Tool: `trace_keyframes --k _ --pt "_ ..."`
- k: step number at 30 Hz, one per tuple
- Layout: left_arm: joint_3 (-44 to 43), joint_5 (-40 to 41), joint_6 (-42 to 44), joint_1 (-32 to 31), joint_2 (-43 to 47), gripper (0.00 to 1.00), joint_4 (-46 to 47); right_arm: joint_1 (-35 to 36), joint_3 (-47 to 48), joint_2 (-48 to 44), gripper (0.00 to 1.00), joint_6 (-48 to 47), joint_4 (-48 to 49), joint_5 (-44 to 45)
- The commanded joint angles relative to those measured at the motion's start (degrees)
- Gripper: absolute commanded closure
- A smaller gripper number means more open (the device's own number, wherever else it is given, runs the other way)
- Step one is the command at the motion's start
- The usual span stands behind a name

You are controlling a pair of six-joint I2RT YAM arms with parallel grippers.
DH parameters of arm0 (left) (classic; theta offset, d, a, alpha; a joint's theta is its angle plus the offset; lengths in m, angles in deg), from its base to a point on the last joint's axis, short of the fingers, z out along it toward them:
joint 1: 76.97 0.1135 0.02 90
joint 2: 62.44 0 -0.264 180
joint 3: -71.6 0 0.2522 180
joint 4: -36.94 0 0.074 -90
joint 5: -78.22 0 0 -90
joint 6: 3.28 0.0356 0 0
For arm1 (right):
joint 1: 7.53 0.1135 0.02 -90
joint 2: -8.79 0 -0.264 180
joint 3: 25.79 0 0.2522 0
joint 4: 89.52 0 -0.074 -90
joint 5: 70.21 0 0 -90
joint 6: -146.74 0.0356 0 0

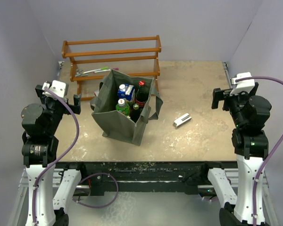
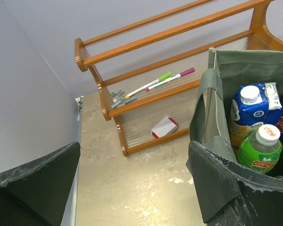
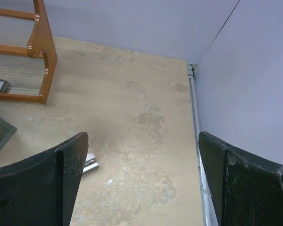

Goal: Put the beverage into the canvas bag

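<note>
The grey-green canvas bag (image 1: 114, 120) stands open on the table left of centre. Inside it stand a blue carton (image 1: 125, 90), a green bottle (image 1: 123, 107) and a dark cola bottle (image 1: 141, 96). In the left wrist view the bag (image 2: 238, 70) fills the right side, with the blue carton (image 2: 252, 110) and the green bottle (image 2: 260, 150) in it. My left gripper (image 1: 70, 100) is open and empty, left of the bag. My right gripper (image 1: 219, 100) is open and empty, at the right side of the table. Its fingers (image 3: 35, 183) frame bare table.
A wooden rack (image 1: 111, 59) stands at the back left, with markers (image 2: 160, 81) on its middle shelf and a small red-and-white card (image 2: 164, 127) on its bottom shelf. A small white stapler (image 1: 181, 120) lies right of the bag. Walls close in on both sides.
</note>
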Motion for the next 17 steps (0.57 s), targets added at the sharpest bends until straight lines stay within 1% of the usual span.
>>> trace_keyframes --k 1,17 --pt "-1.26 0.69 0.85 0.4 0.08 0.01 1.84 -0.04 0.09 -0.36 0.0 0.07 2.12 0.55" --pt "-1.19 0.5 0.97 0.4 -0.39 0.01 1.9 -0.08 0.06 -0.29 0.0 0.07 2.2 0.71"
